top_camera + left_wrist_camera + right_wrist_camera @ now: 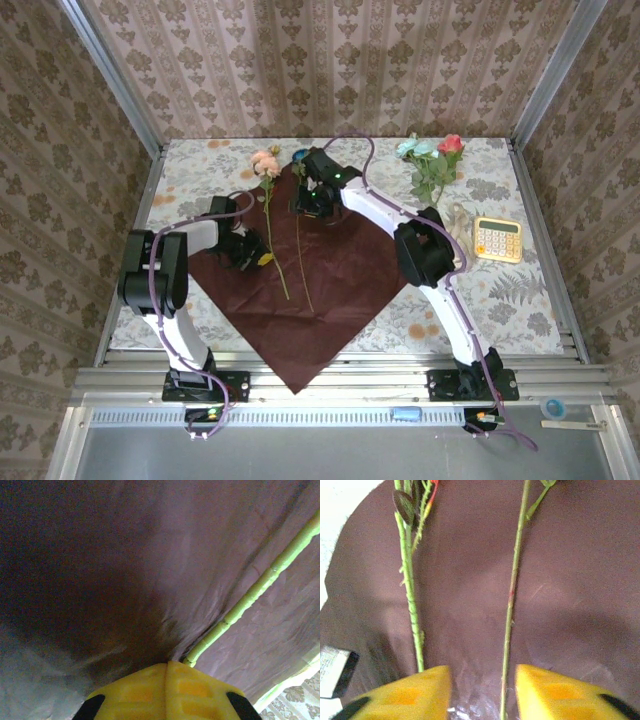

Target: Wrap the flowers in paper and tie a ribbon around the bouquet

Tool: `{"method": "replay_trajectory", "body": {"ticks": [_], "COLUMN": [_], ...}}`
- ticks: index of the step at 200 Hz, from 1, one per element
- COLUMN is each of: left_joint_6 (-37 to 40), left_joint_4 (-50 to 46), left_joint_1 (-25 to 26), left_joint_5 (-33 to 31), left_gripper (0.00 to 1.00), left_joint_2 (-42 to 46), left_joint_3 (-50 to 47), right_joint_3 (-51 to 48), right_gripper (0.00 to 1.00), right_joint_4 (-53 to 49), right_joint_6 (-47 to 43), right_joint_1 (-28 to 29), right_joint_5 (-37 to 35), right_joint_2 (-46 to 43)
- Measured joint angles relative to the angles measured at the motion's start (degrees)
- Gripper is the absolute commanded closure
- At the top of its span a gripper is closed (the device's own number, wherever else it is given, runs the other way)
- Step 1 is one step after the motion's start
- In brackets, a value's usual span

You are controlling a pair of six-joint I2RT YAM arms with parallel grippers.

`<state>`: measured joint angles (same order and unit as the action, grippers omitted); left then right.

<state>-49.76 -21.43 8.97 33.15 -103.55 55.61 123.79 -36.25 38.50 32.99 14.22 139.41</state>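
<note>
The dark red paper (330, 270) lies flat as a diamond in the middle of the table. Two flowers rest on it, a pink one (265, 161) and one with a blue head (300, 156), their stems running towards me. My right gripper (315, 203) hovers open over the paper's far corner, and the thin stem (512, 605) runs between its fingers, untouched. The thicker stem (410, 597) lies to its left. My left gripper (167, 664) is shut, with creases of paper (150, 580) gathering at its tips, beside a stem (250, 597). Teal and red flowers (430, 150) lie at the back right. The cream ribbon (458, 218) lies beside the right arm.
A yellow calculator (497, 239) sits on the floral tablecloth (520, 300) at the right. Patterned walls close in the back and both sides. The paper's near corner hangs over the table's front edge (300, 385).
</note>
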Motion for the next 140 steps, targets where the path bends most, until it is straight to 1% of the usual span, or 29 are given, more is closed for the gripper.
{"method": "replay_trajectory", "body": {"ticks": [15, 27, 35, 42, 55, 68, 88, 99, 112, 125, 140], "left_joint_6": [0.00, 0.00, 0.00, 0.00, 0.00, 0.00, 0.11, 0.11, 0.13, 0.15, 0.28], "left_joint_4": [0.20, 0.24, 0.39, 0.50, 0.66, 0.68, 0.70, 0.70, 0.68, 0.66, 0.63], "left_joint_1": [0.00, 0.00, 0.00, 0.00, 0.00, 0.00, -0.04, -0.04, -0.07, -0.09, -0.33], "left_joint_5": [0.20, 0.20, 0.26, 0.33, 0.31, 0.31, 0.33, 0.33, 0.35, 0.35, 0.35], "left_gripper": [1.00, 1.00, 1.00, 1.00, 1.00, 1.00, 1.00, 1.00, 1.00, 1.00, 1.00], "left_joint_2": [0.02, 0.02, 0.04, 0.11, 0.13, 0.13, 0.13, 0.13, 0.13, 0.13, 0.13], "left_joint_3": [-0.15, -0.17, -0.31, -0.42, -0.48, -0.50, -0.52, -0.52, -0.52, -0.52, -0.52], "right_joint_3": [-0.83, -4.37, -7.50, -9.92, -14.99, -20.22, -25.40, -26.86, -27.87, -28.00, -27.43], "right_gripper": [0.43, 0.42, 0.42, 0.44, 0.50, 0.54, 0.57, 0.57, 0.56, 0.57, 0.59], "right_joint_4": [-1.46, -1.81, -2.29, -2.86, -3.10, -3.19, -3.23, -3.39, -3.63, -4.42, -4.87], "right_joint_6": [-1.05, -2.16, -3.06, -3.91, -5.55, -7.04, -8.74, -9.46, -9.97, -10.14, -10.08], "right_joint_1": [-1.20, -3.08, -4.92, -6.69, -11.21, -17.27, -26.58, -30.86, -33.88, -35.30, -35.87], "right_joint_5": [0.02, 0.00, 0.02, 0.00, -0.02, -0.46, -2.10, -3.76, -5.68, -6.91, -7.78], "right_joint_2": [-1.46, -4.87, -8.04, -10.82, -16.65, -22.60, -28.15, -29.03, -28.65, -27.21, -24.48]}}
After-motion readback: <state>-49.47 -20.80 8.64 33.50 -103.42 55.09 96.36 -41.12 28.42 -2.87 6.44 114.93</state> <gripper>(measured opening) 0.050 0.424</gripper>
